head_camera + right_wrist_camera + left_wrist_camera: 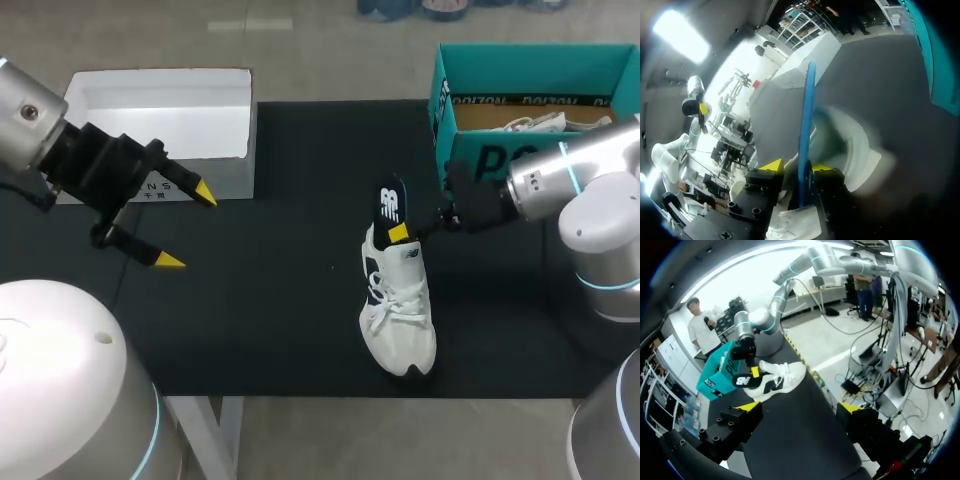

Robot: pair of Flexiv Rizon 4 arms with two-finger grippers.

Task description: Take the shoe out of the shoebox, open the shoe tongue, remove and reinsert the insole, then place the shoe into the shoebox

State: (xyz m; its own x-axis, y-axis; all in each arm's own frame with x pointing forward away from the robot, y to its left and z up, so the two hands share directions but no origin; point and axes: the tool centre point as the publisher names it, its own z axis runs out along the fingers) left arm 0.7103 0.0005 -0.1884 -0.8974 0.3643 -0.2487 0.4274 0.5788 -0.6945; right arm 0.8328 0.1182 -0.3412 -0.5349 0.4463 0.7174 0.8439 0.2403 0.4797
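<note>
My right gripper (pixel 400 232) is clamped on the insole (pixel 390 203) and holds it upright at the heel opening of the shoe (pixel 398 320), frame centre, probably so it slides lengthwise. My left gripper (pixel 187 227), jaws apart, hangs mid-left, clear of the work.

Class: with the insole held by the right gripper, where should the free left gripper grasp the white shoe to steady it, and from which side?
Probably the laced midfoot of the shoe, pinched across its width from above, approaching from the left. It stands on its sole, and the insole and right gripper occupy the heel opening.
</note>
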